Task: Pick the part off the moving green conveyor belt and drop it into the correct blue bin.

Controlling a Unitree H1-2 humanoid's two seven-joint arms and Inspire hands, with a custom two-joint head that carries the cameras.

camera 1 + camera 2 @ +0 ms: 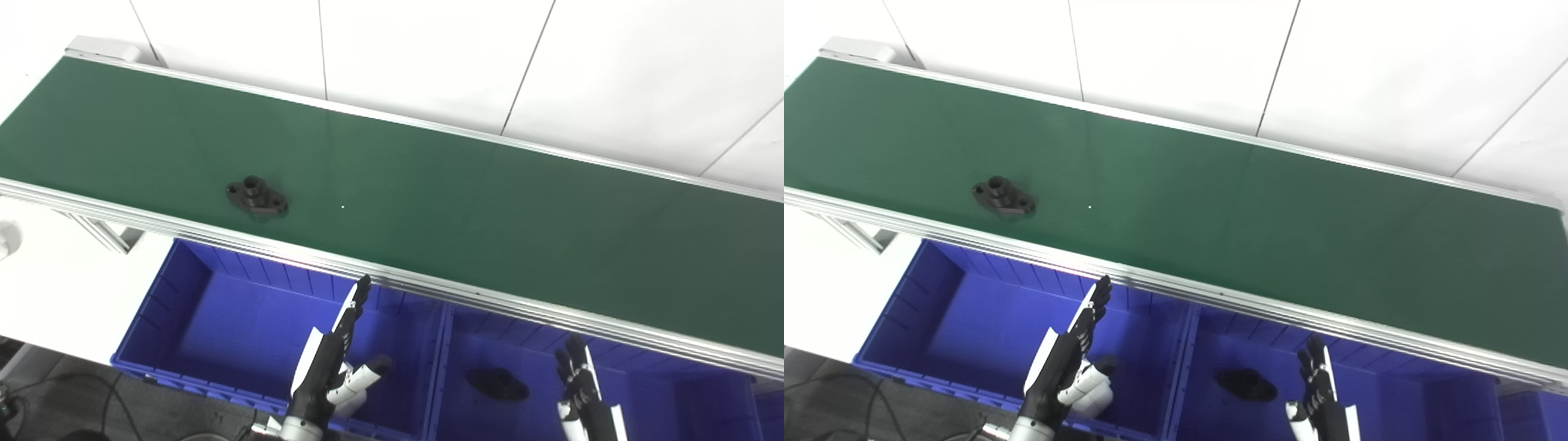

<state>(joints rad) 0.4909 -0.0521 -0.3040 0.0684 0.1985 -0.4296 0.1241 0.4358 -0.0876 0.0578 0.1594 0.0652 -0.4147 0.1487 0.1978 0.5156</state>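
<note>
Black flanged part (pixel 256 197) is seen lying on the green conveyor belt (pixel 465 208), left of the frame's centre and close to the belt's near edge, untouched by either hand. Nearest the camera, at the bottom of the frame, the left hand (pixel 334 361) is held over the left blue bin (pixel 184 288), its fingers (pixel 355 303) stretched out straight and apart toward the belt and its thumb spread to the side; nothing is gripped by it. At the lower right, the right hand (pixel 579 383) is raised over the right blue bin (pixel 649 392), its fingers likewise extended and separated, with nothing held. A second dark part (pixel 497 384) is seen resting on the floor of the right bin, just left of the right hand and apart from it. The two bins are set side by side, touching at a shared wall, directly below the aluminium rail (pixel 490 297) that borders the near edge of the belt. A small white speck (pixel 342 207) is visible on the belt, to the right of the flanged part. Beyond the belt's far rail, a white panelled wall (pixel 429 55) is seen across the upper part of the frame.
</note>
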